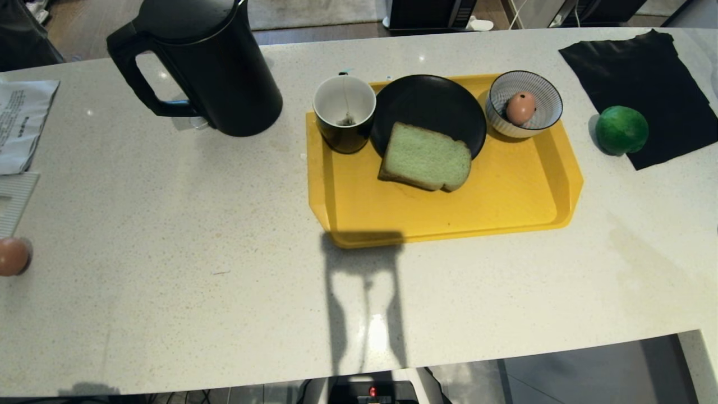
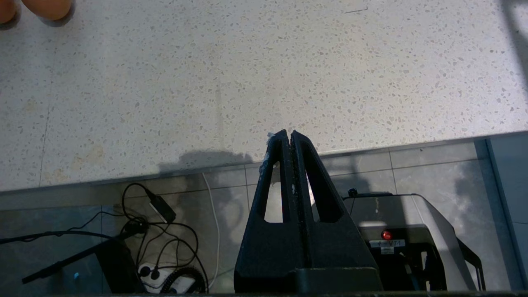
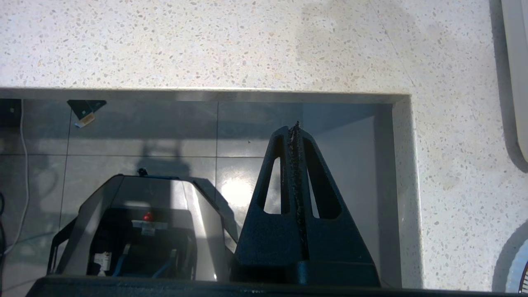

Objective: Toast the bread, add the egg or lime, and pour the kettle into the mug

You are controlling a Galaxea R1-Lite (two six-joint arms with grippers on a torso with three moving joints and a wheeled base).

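Pale speckled counter (image 1: 168, 224). Yellow tray (image 1: 505, 207) sits centre, slightly right. On the tray's far left corner: the mug (image 1: 344, 120), black outside, white inside, tea-bag string hanging in. Just right of it a black plate (image 1: 429, 106); the bread (image 1: 425, 158) rests on the plate's near edge, its near side overhanging onto the tray. Far right corner of tray: striped bowl (image 1: 524, 106) with the egg (image 1: 520, 108) inside, dark spot up.

The kettle (image 1: 207, 64) stands off the tray, far left, handle pointing left. The lime (image 1: 621, 130) lies right of the tray, on the near-left edge of a black cloth (image 1: 645, 73). A second egg (image 1: 11, 256) shows at the left edge of the counter, papers (image 1: 22, 120) beyond it.

Left gripper (image 2: 287, 134): clenched, empty, hanging over the counter's near edge, above floor tiles and cables. Right gripper (image 3: 295, 126): clenched, empty, over the gap beside the counter's near edge. Neither arm shows in the head view.
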